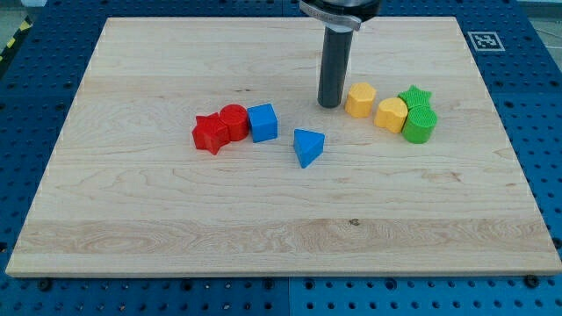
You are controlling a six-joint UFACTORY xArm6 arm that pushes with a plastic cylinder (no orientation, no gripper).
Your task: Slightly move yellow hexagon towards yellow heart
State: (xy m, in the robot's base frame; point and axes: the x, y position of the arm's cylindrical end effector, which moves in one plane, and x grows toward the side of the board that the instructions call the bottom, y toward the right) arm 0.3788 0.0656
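The yellow hexagon lies right of the board's middle, in the upper half. The yellow heart lies just to its lower right, with a thin gap or light contact between them. My tip rests on the board just left of the yellow hexagon, a small gap away. The rod stands upright and comes down from the view's top.
A green star and a green cylinder-like block press against the heart's right side. A red star, red cylinder and blue cube form a row at the left. A blue triangle lies near the middle.
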